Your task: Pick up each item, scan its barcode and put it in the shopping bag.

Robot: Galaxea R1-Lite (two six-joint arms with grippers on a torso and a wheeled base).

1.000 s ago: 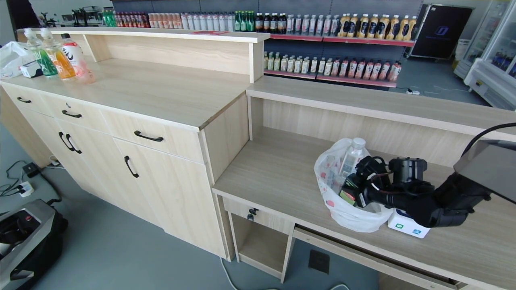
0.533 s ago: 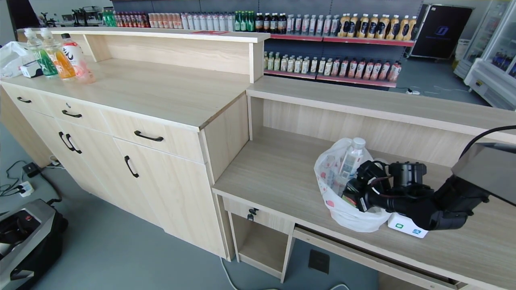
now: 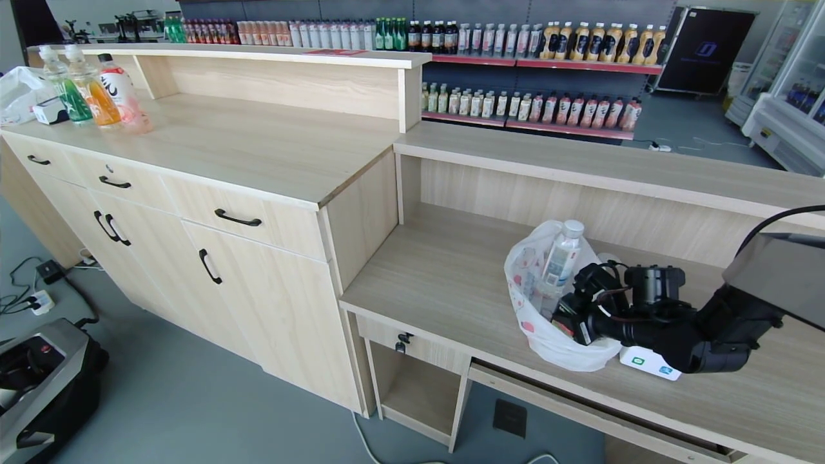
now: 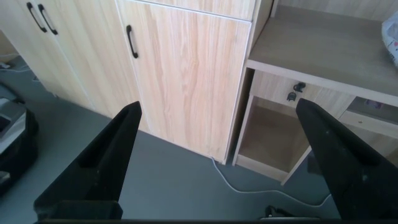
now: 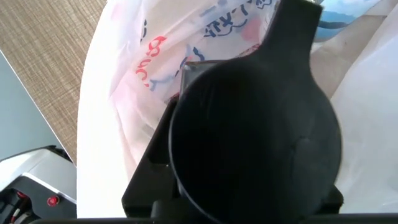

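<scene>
one step is in hand, by my reading: the drop into the shopping bag (image 3: 538, 338). the right tool (image 3: 568, 316) sits at the bag's open mouth, on the lower counter (image 3: 438, 277). whether it is spread or closed on anything i cannot tell; its end is buried in the bag, and the right wrist view gives a dark rounded shape against the printed film. the next move calls for a clean let-go, if anything is held, and then a straight lift out of the mouth so the thin film does not snag. the left tool (image 4: 217, 106) hangs over the floor (image 4: 174, 180) before the cabinet doors (image 4: 186, 68), spread wide and holding nothing.

the bag is white, thin and crumpled, with red and blue print, slumped open. a clear water bottle (image 3: 559, 258) with a white cap stands leaning inside it. a small white box (image 3: 648, 366) lies just beside the bag, under the right arm. three drink bottles (image 3: 90, 87) stand on the higher counter (image 3: 258, 142), well apart to the left, likely waiting for their turn.
</scene>
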